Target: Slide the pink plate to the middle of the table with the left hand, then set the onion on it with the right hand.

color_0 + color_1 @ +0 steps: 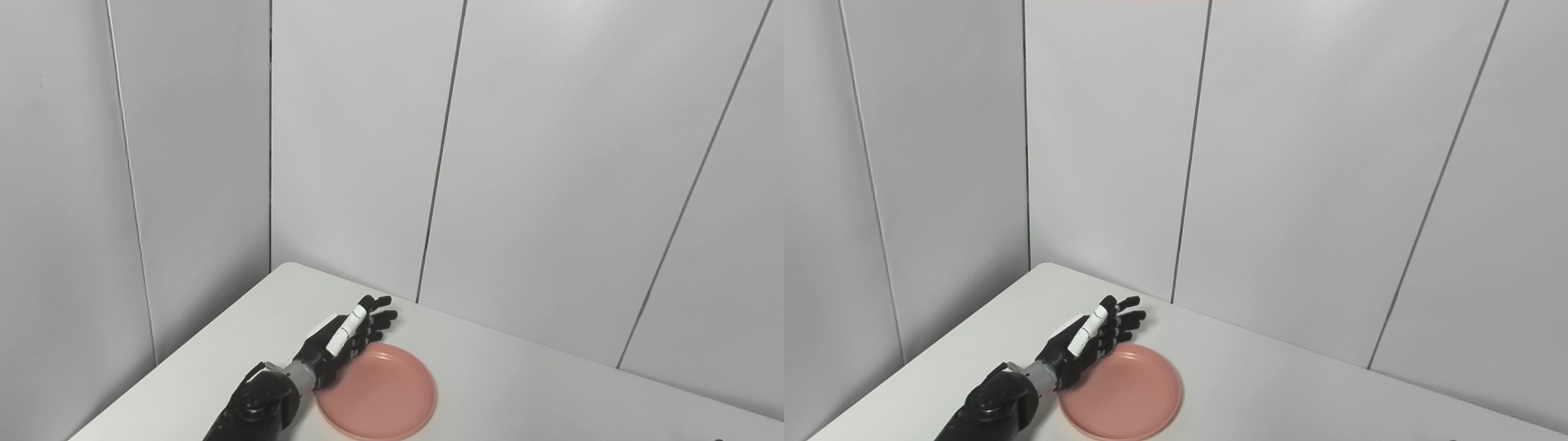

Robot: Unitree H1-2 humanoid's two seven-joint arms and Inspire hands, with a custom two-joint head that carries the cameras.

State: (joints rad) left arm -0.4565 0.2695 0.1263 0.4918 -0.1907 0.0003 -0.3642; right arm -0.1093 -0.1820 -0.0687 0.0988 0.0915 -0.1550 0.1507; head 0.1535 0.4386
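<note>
**Beside the hand: a light plate to push by its rim**

Right of the left hand (343, 346), touching its palm edge, the pink plate (383, 395) lies flat on the table (520, 380). It looks light, stiff and slippery; push the near-left rim. Fingers are extended, spread, holding nothing. Onion and right hand are out of view.

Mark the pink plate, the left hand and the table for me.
pink plate (383, 398), left eye view, on its bare inner floor.
left hand (343, 346), left eye view, on the back of the hand.
table (1304, 392), right eye view, on bare white top right of the plate.
</note>
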